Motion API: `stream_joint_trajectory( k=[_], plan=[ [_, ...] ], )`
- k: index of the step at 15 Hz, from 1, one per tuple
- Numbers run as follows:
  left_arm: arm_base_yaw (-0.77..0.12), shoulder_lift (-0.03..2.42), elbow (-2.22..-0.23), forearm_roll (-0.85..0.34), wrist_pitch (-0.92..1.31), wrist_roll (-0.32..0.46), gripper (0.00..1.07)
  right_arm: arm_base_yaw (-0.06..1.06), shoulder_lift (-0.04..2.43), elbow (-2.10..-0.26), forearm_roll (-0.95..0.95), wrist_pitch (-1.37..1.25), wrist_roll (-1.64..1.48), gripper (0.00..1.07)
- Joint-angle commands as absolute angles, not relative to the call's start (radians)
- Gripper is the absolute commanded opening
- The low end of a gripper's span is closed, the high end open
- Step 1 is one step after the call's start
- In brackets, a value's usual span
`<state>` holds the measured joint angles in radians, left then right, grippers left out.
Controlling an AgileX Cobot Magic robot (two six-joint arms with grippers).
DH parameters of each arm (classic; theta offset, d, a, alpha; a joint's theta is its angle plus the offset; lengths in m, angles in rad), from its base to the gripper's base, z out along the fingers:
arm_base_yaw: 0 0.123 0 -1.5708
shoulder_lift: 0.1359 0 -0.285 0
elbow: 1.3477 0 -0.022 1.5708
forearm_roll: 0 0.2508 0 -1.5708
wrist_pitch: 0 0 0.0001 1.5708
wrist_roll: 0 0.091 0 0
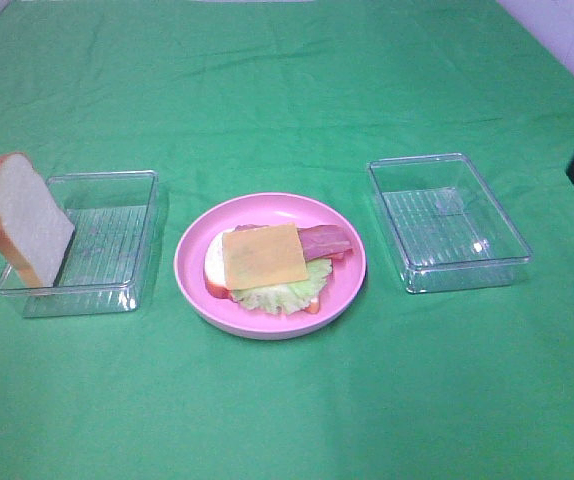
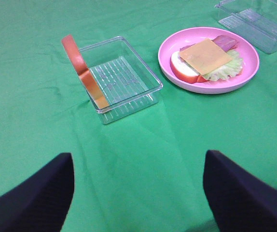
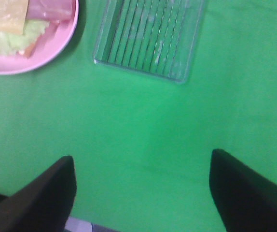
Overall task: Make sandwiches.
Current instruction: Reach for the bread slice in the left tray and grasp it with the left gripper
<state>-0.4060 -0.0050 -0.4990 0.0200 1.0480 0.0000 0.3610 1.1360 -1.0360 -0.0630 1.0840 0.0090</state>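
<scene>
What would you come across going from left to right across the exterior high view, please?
Bread slice leaning upright in the left clear tray → pink plate with the open sandwich, cheese on top → right clear tray, nothing in it.

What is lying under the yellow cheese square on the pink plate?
Under the cheese square show bacon strips, a lettuce leaf and a bread slice. The covered middle stays hidden.

Clear ribbed plastic trays (image 1: pixel 448 222), matt green cloth (image 1: pixel 287 90)

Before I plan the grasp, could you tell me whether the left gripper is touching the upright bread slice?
Apart. In the left wrist view, the left gripper sits open, with bare green cloth between it and the bread slice.
</scene>
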Motion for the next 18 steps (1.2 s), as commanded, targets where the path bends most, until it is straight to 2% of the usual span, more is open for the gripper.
stream_joint_trajectory(
  k=[1, 5, 6, 9, 14, 18],
  plan=[
    [-0.411, -0.026, -0.498, 0.026, 1.044, 0.000, 0.71, 0.360, 0.944, -0.882, -0.045, 1.140, 0.018, 0.74],
    [-0.411, -0.026, -0.498, 0.026, 1.044, 0.000, 0.71, 0.360, 0.625, -0.707, -0.023, 1.246, -0.013, 0.74],
    [-0.411, -0.026, -0.498, 0.026, 1.044, 0.000, 0.71, 0.360, 0.452, -0.637, 0.025, 1.258, -0.066, 0.74],
    [-0.411, -0.026, -0.498, 0.027, 1.043, 0.006, 0.71, 0.360, 0.223, -0.571, 0.067, 1.211, -0.109, 0.74],
    [-0.411, -0.026, -0.498, 0.029, 1.043, 0.007, 0.71, 0.360, 0.000, -0.539, 0.088, 1.154, -0.149, 0.74],
    [-0.410, 0.019, -0.520, 0.033, 1.005, 0.000, 0.71, 0.362, -0.021, -0.508, 0.087, 1.068, -0.155, 0.73]
  ],
)
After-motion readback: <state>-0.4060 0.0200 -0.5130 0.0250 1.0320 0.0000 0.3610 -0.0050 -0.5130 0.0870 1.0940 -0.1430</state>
